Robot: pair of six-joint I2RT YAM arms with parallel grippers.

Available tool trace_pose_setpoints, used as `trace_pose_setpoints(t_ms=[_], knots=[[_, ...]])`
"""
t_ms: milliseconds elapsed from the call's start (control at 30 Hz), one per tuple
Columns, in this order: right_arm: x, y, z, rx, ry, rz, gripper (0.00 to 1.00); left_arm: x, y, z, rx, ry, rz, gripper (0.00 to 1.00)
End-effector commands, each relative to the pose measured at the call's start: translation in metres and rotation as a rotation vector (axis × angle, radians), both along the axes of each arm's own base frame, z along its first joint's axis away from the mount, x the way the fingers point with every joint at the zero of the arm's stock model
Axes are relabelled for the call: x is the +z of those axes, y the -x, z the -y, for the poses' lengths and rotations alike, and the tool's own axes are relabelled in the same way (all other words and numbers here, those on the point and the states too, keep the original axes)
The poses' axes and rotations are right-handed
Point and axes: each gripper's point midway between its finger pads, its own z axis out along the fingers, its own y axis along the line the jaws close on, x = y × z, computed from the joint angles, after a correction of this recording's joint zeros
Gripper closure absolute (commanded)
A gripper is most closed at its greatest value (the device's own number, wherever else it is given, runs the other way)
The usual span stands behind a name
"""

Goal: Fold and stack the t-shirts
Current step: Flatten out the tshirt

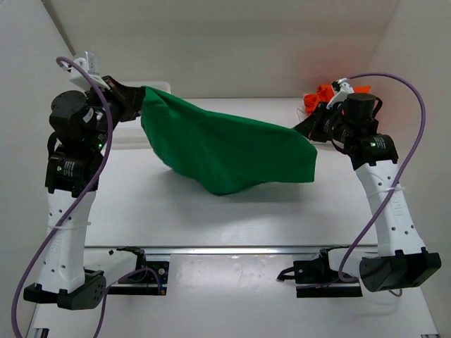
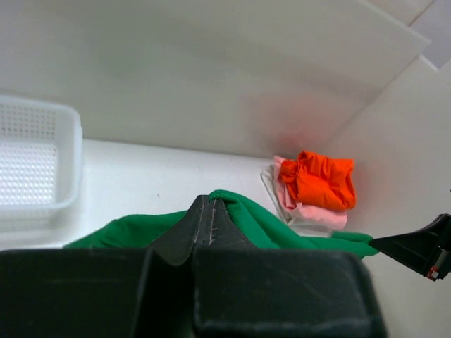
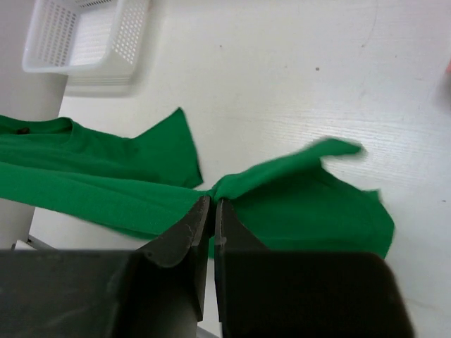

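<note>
Only left wrist view clearly shows the pink t-shirt (image 2: 318, 215).

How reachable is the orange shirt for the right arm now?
Probably not: the right gripper is shut on the green shirt, shared with the left gripper. The orange shirt lies close behind, unobstructed.

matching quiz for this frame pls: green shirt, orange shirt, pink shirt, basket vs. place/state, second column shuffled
1. green shirt
2. orange shirt
3. pink shirt
4. basket

A. under another shirt
B. white mesh
C. held up between left claw and right claw
D. lying on another shirt

Pairs: 1-C, 2-D, 3-A, 4-B
</note>
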Motion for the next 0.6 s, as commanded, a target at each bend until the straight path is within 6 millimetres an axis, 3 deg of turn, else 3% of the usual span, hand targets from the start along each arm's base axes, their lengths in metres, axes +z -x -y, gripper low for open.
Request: trace_pose_setpoints(t_ms=[0, 100, 167, 300, 333, 433, 567], knots=[[0.006, -0.004, 0.005, -0.031, 0.016, 0.041, 1.0, 0.017, 0.002, -0.004, 0.014, 0.019, 0.071, 1.0], [0.016, -0.003, 0.018, -0.097, 0.047, 0.078, 1.0, 0.019, 0.001, -0.009, 0.033, -0.003, 0.073, 1.0], [0.028, -0.001, 0.026, -0.135, 0.061, 0.136, 1.0, 0.032, 0.008, -0.016, 0.066, 0.0, 0.11, 1.0], [0.079, 0.024, 0.037, -0.146, 0.027, 0.283, 1.0, 0.065, 0.024, -0.017, 0.068, -0.015, 0.155, 1.0], [0.083, 0.026, 0.039, -0.15, 0.032, 0.281, 1.0, 0.078, 0.033, -0.018, 0.065, -0.017, 0.182, 1.0], [0.12, 0.038, 0.037, -0.139, 0.022, 0.35, 1.0, 0.083, 0.029, -0.011, 0.04, -0.015, 0.177, 1.0], [0.117, 0.023, 0.029, -0.099, 0.024, 0.31, 1.0, 0.061, 0.007, -0.008, 0.026, -0.035, 0.11, 1.0]])
